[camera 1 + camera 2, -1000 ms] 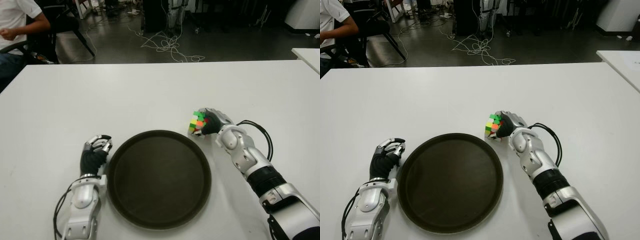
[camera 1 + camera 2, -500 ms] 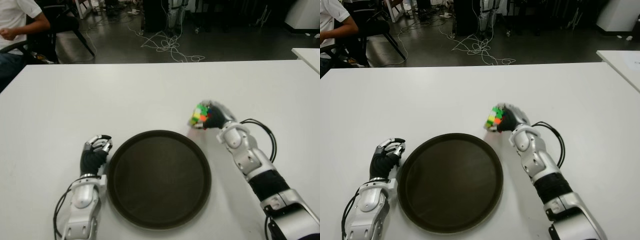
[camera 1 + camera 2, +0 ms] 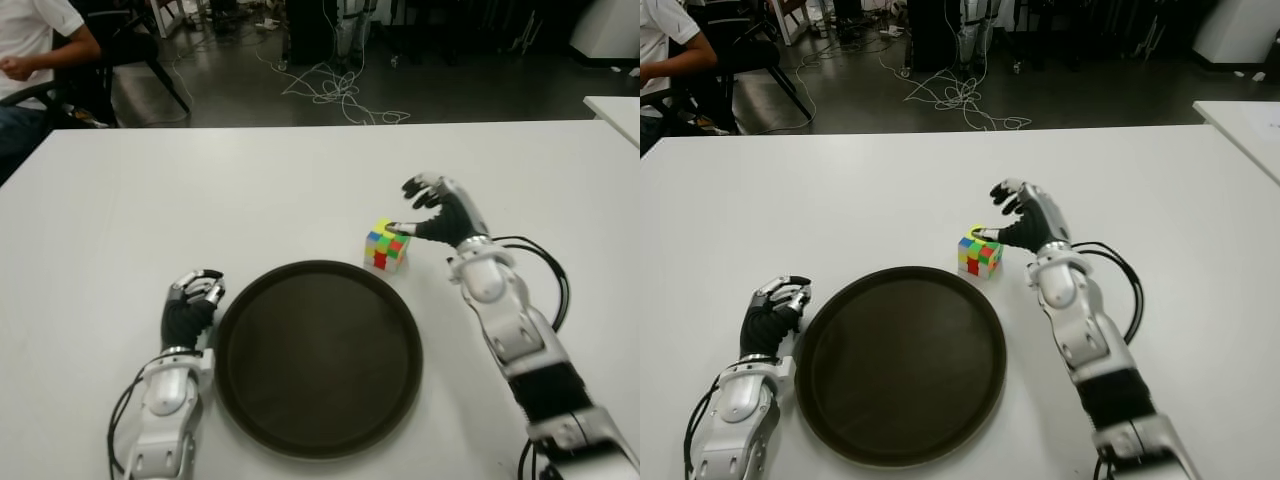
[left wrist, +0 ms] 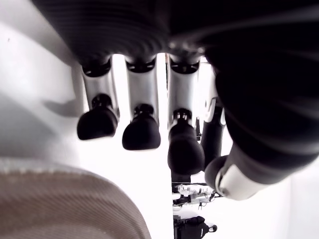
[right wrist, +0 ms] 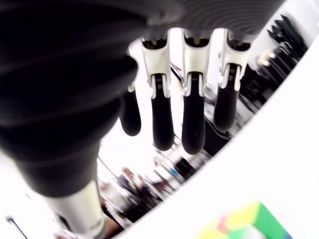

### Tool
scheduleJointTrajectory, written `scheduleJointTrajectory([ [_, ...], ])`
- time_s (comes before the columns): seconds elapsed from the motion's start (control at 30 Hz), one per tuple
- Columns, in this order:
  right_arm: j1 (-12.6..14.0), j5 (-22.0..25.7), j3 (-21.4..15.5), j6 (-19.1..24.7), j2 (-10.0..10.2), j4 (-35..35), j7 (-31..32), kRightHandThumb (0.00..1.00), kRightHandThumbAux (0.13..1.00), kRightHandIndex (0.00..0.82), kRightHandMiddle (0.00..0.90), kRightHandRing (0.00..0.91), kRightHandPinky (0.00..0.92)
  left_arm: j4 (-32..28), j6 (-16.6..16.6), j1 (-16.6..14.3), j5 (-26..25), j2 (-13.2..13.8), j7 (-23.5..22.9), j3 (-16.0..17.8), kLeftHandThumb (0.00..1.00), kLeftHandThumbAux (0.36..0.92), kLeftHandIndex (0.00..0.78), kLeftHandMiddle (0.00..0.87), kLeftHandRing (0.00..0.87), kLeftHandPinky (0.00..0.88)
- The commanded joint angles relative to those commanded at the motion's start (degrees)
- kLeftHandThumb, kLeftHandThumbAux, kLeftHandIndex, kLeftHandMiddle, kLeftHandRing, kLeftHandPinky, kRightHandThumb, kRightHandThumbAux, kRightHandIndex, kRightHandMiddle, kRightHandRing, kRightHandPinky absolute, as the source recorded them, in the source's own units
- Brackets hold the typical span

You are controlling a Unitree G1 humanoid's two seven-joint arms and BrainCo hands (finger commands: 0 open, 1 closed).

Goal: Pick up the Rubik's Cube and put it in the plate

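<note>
**Cube on the table beside the plate, right hand open above it**

The Rubik's Cube [image 3: 386,246] sits on the white table [image 3: 250,190], just off the rim of the plate [image 3: 318,358] at about 1 o'clock from the plate's centre. It is outside the plate, with its green, yellow and red faces showing.

The right hand [image 3: 440,210] is at about 2 o'clock from the cube, close by. Its fingers [image 5: 193,119] are spread and extended, holding nothing; whether the thumb tip touches the cube's upper edge cannot be told. The right wrist view shows the straightened fingers with a corner of the cube below them.

The round dark plate lies on the near part of the table, with nothing in it.

The left hand [image 3: 190,305] shows just beside the plate's rim at 9 o'clock, its fingers [image 4: 142,129] curled loosely inward and holding nothing.

At 11 o'clock beyond the table's far edge, a person [image 3: 35,50] in a white shirt sits on a chair, and cables [image 3: 335,90] lie on the dark floor.
</note>
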Motion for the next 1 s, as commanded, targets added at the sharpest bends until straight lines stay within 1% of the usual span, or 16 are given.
scheduleJointTrajectory([
  [0.1, 1.00, 0.43, -0.28, -2.27, 0.96, -1.39, -1.60, 0.115, 0.818, 0.653, 0.798, 0.821, 0.807, 0.30, -0.37, -0.04, 0.02, 0.21, -0.25, -0.04, 0.709, 0.705, 0.443, 0.801, 0.811, 0.802],
  [0.27, 1.58, 1.25, -0.95, -6.60, 2.12, -2.09, -3.58, 0.158, 0.816, 0.675, 0.807, 0.826, 0.815, 0.54, -0.51, -0.13, 0.21, 0.39, -0.44, -0.14, 0.709, 0.705, 0.443, 0.800, 0.809, 0.795],
  [0.47, 2.21, 1.38, -0.76, -8.28, 2.95, -3.26, -3.41, 0.145, 0.812, 0.701, 0.817, 0.832, 0.821, 0.31, -0.13, -0.05, 0.39, 0.27, -0.23, -0.27, 0.709, 0.705, 0.443, 0.800, 0.807, 0.793],
  [0.57, 2.75, 1.71, -0.34, -8.98, 3.44, -3.56, -2.97, 0.165, 0.812, 0.693, 0.815, 0.834, 0.823, 0.15, 0.02, -0.04, 0.37, 0.12, -0.01, -0.27, 0.709, 0.705, 0.444, 0.803, 0.811, 0.799],
  [0.7, 2.98, 2.05, -0.13, -10.32, 3.66, -2.95, -2.71, 0.183, 0.818, 0.679, 0.808, 0.827, 0.816, 0.15, 0.12, -0.08, 0.31, -0.03, 0.23, -0.17, 0.709, 0.704, 0.444, 0.804, 0.813, 0.801],
  [0.87, 3.06, 2.94, -0.02, -13.16, 3.48, -1.66, -2.13, 0.187, 0.820, 0.662, 0.797, 0.816, 0.805, 0.41, -0.38, -0.11, 0.25, -0.08, 0.26, -0.12, 0.709, 0.705, 0.444, 0.803, 0.812, 0.802],
  [1.0, 3.08, 3.44, -0.17, -14.23, 3.31, -1.05, -1.40, 0.190, 0.815, 0.650, 0.792, 0.815, 0.807, 0.57, -0.79, -0.06, 0.10, -0.04, -0.03, -0.13, 0.709, 0.705, 0.443, 0.804, 0.814, 0.804],
])
